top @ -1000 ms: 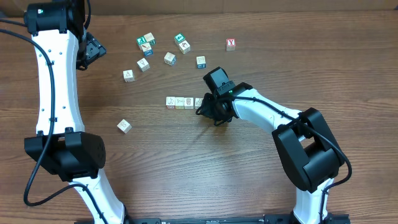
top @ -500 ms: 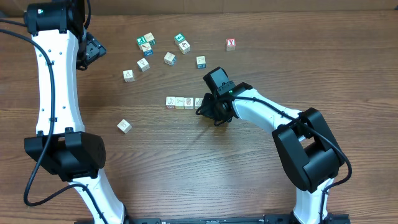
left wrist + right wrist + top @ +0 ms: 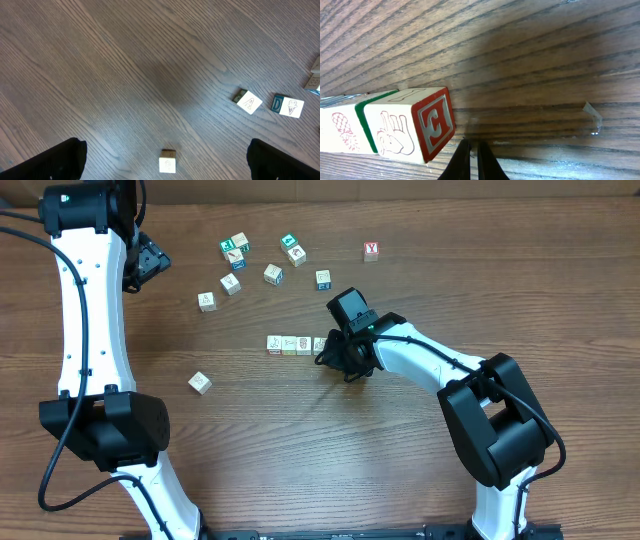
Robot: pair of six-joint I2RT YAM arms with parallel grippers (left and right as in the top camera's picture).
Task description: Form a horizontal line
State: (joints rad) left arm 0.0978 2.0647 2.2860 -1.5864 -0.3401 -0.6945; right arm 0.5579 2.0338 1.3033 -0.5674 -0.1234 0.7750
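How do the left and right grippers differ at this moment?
The left gripper stands wide open; the right gripper is shut. The left gripper is high over the table, away from the horizontal line; the right gripper is low at that line's right end, tips beside the red-faced end cube. Neither holds a cube.

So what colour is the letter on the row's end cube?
Whitish: the end cube bears a C on a red face, clearest in the right wrist view.
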